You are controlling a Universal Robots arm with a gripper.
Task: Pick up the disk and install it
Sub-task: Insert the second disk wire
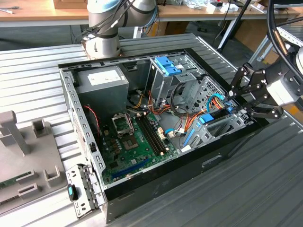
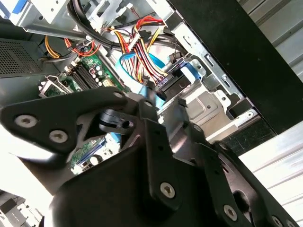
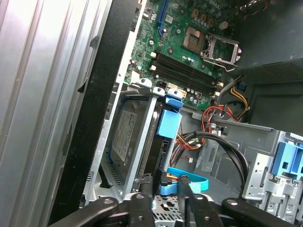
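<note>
From my seat, the open computer case [image 1: 142, 189] is my landmark, lying on its side on the ribbed metal table [image 1: 246, 189]. The gripper [image 1: 235, 108] sits at the case's corner toward the exterior view's right, down against the drive bay there. In the first wrist view, the disk [image 3: 125, 137] stands on edge in that bay's metal bracket [image 3: 142, 142], just inside the case's black wall, its pale label facing the camera and a blue frame showing along its lower edge. A blue clip [image 3: 169, 123] sits on the bracket beside it, and a flat blue data cable [image 3: 187, 182] loops just past the bay, close to the gripper.

The fingers look drawn in fairly narrow near the bay's end, but I cannot tell whether they pinch anything or only rest there.

I judge the disk to be dense and rigid for its size, with smooth metal faces that would slip under a light pinch, and it would not like knocks. The plastic side frame or the long edges look like the safer places to hold, away from the label face and the connector end. The motherboard [image 1: 137, 142] lies deeper in the case, well clear of the bay.
</note>
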